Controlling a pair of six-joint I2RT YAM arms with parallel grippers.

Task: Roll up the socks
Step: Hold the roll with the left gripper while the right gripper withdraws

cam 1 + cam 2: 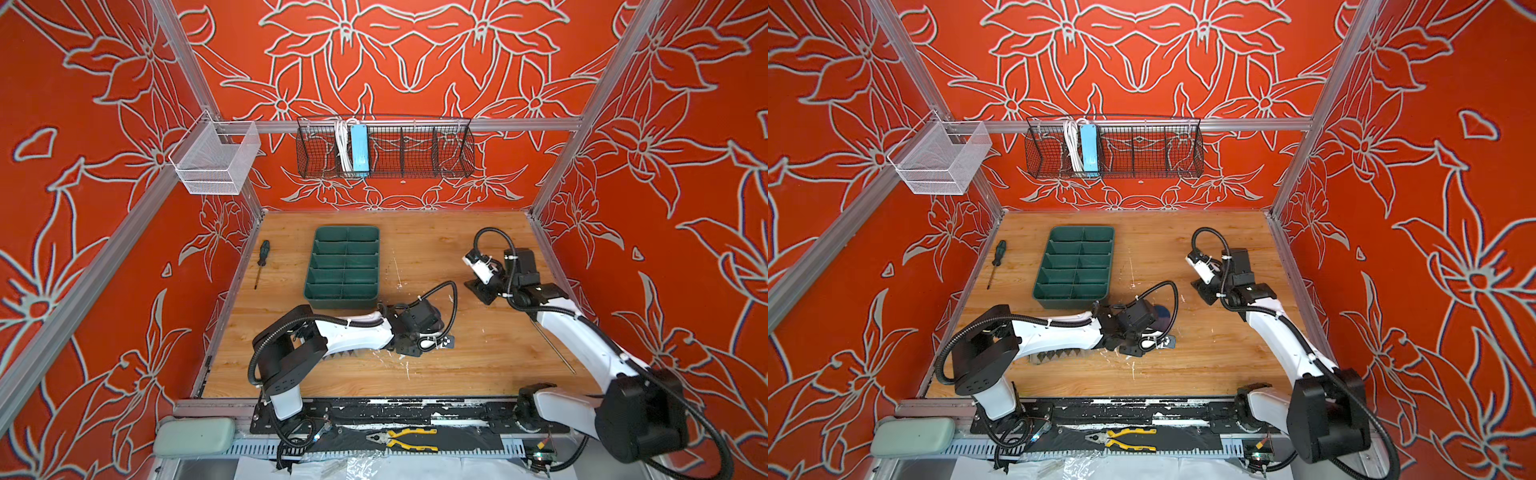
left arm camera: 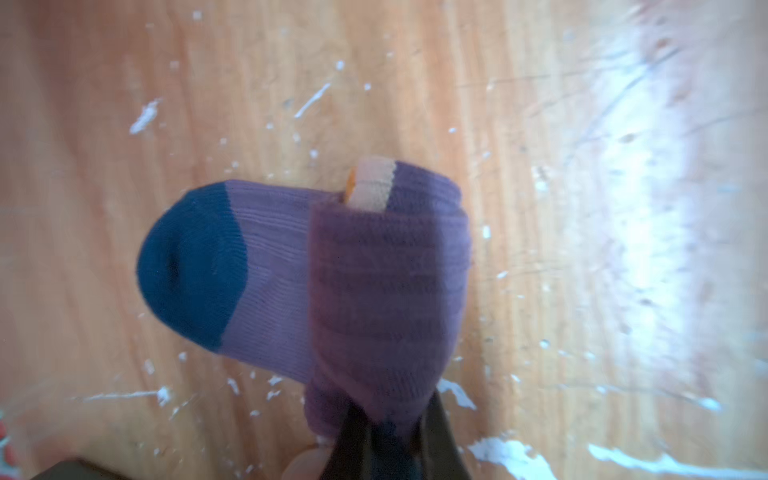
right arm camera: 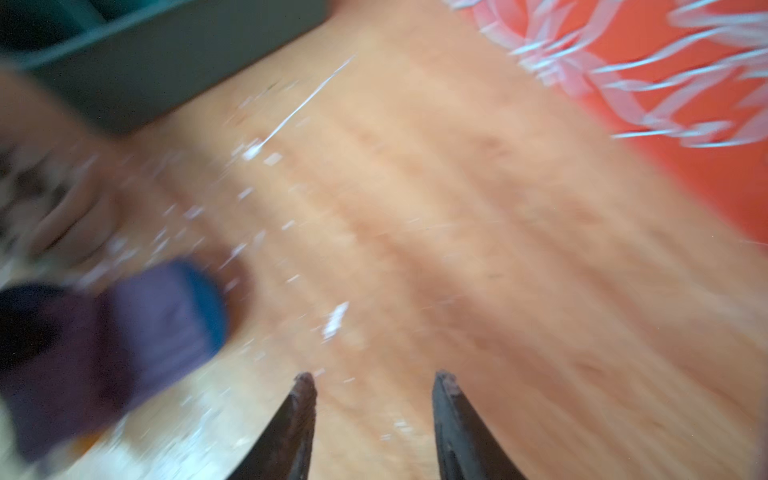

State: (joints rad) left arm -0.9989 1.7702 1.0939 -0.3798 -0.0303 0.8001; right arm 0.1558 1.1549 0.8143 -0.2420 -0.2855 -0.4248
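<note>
Fig. My left gripper (image 2: 386, 419) pinches the half-rolled purple sock (image 2: 374, 282) mid-table, just near-right of the green tray (image 1: 340, 302); my right gripper (image 3: 374, 382) stands open, empty. Argyle sock (image 1: 345, 354) lies under my left arm (image 1: 357, 332).

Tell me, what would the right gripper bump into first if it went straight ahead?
Probably just the bare wooden table: the right gripper points at open wood, and the purple sock sits off to one side.

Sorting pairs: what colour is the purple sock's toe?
The sock's toe is dark teal, clearest in left wrist view.
</note>
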